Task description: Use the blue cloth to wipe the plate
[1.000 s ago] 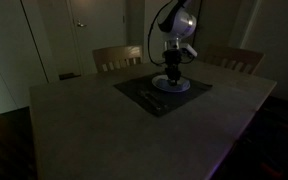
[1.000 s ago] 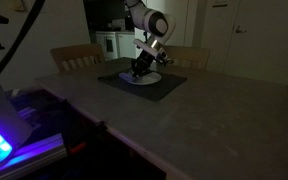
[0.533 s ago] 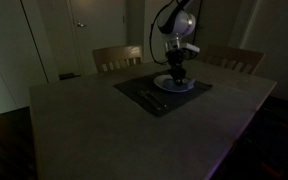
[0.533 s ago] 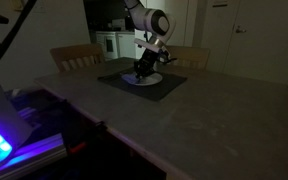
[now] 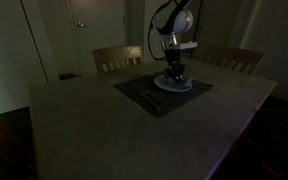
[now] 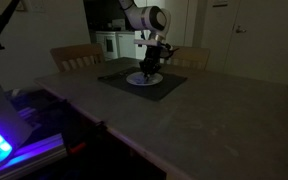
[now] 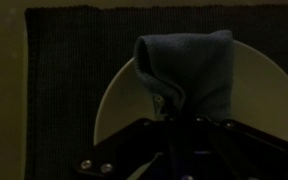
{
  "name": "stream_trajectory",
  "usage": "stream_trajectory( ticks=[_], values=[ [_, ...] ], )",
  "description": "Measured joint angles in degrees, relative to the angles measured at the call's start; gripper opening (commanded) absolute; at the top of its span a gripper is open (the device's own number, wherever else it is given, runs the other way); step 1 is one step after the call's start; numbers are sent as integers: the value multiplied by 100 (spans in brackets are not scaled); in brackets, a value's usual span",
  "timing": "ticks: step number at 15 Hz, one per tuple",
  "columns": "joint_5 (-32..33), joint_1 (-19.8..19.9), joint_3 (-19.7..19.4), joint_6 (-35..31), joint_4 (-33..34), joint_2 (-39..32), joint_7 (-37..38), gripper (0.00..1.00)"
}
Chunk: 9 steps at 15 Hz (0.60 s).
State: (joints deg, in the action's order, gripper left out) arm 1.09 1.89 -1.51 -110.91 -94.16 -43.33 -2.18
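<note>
**A pale desk carrying one dark mat**

The desk (image 5: 104, 130) is a broad, pale slab with a faintly mottled top, dimly lit. Another exterior view shows the same desk (image 6: 214, 125) from another corner. Directly on it lies a single dark rectangular placemat (image 5: 142, 90), flat, toward the far side and set at an angle to the near edge. In the wrist view the placemat (image 7: 69, 70) shows a woven texture, with bare desk (image 7: 2, 90) beside its left edge.
</note>
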Motion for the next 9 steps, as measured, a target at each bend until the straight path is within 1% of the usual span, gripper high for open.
stream_trajectory(
  ticks=[4, 7, 9],
  values=[
    [29, -49, -37, -460, -5, 29, 285, 2],
    [-115, -17, -2, -595, -4, 33, 243, 2],
    [-285, 59, 75, -627, -3, 33, 39, 2]
  ],
)
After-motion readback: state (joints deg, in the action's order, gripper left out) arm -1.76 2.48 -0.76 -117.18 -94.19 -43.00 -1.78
